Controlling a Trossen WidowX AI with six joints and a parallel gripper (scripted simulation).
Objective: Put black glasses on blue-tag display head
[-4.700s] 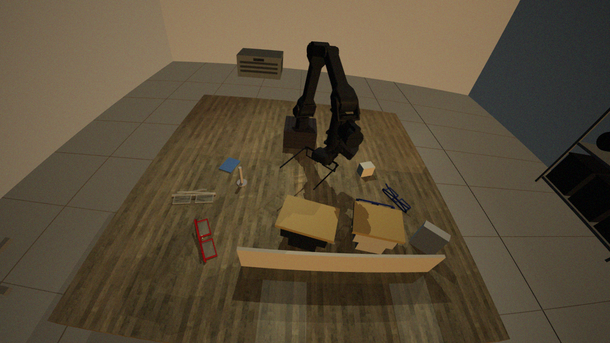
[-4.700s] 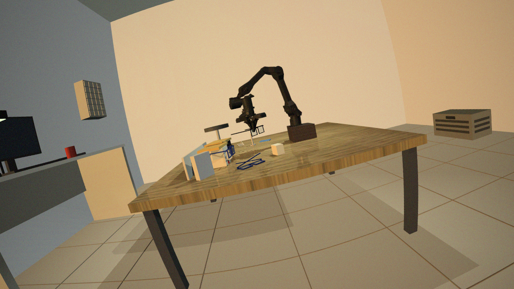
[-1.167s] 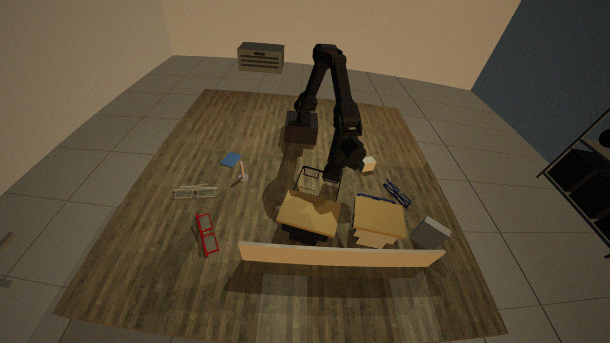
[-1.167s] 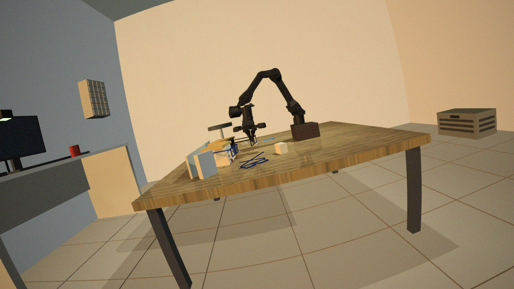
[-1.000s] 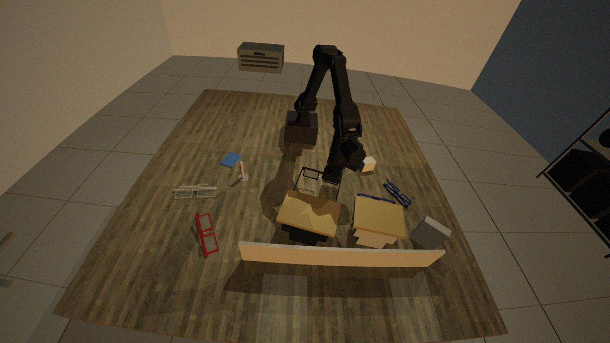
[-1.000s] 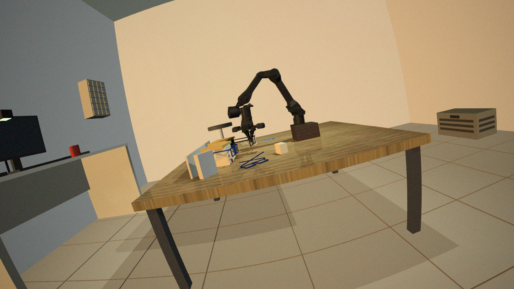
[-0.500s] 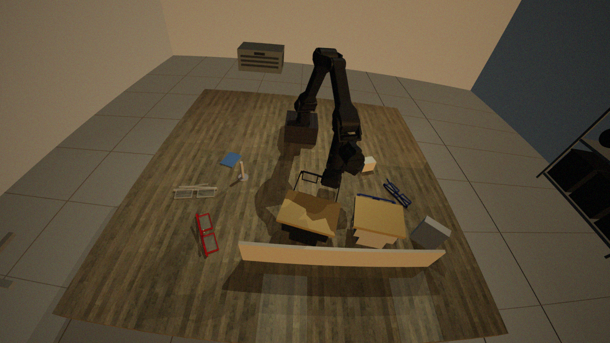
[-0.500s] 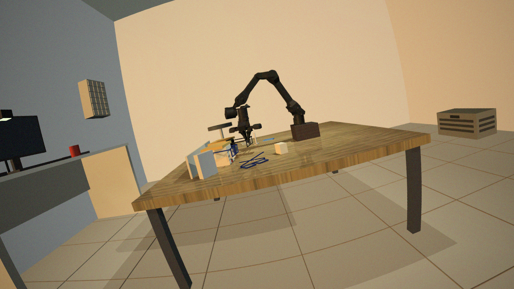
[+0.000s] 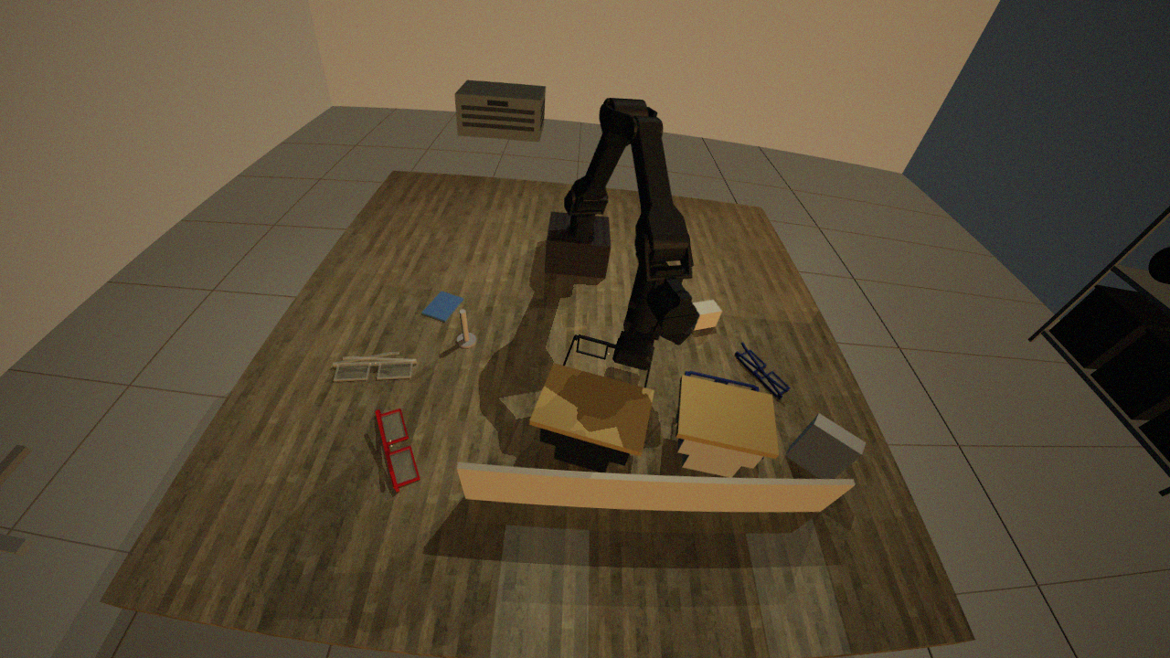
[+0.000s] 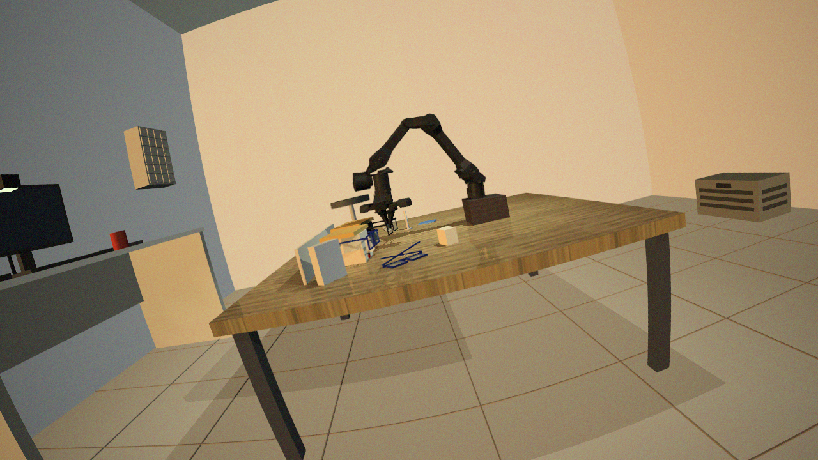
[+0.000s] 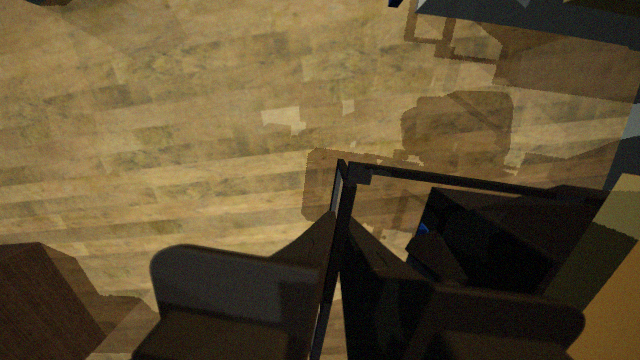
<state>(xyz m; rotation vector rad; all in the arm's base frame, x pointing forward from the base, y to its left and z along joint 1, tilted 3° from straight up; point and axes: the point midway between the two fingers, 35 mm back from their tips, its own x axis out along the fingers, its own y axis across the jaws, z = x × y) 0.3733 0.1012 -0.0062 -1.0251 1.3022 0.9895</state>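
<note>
My gripper (image 9: pixel 633 352) (image 10: pixel 389 230) (image 11: pixel 336 219) points down, shut on one end of the front frame of the black glasses (image 9: pixel 569 350) (image 11: pixel 450 177). The glasses are held above the table, temples reaching toward the black display head (image 9: pixel 585 451) (image 11: pixel 500 235). A small blue patch, apparently the tag (image 11: pixel 424 228), shows on that head. In the wrist view one temple passes beside the head; whether it touches is unclear. Nose and ears are mostly hidden under the tan top board (image 9: pixel 564 419). The other, light head (image 9: pixel 724 458) (image 10: pixel 355 252) wears blue glasses (image 9: pixel 719 379).
A long panel (image 9: pixel 654 489) stands behind both heads, a grey block (image 9: pixel 826 450) (image 10: pixel 329 262) beside the light head. Loose blue glasses (image 9: pixel 777 385), a cream block (image 9: pixel 707 317) (image 10: pixel 447 235), red glasses (image 9: pixel 387 443), white glasses (image 9: pixel 374 362), a small post (image 9: pixel 464 325) and a blue pad (image 9: pixel 442 305) are around.
</note>
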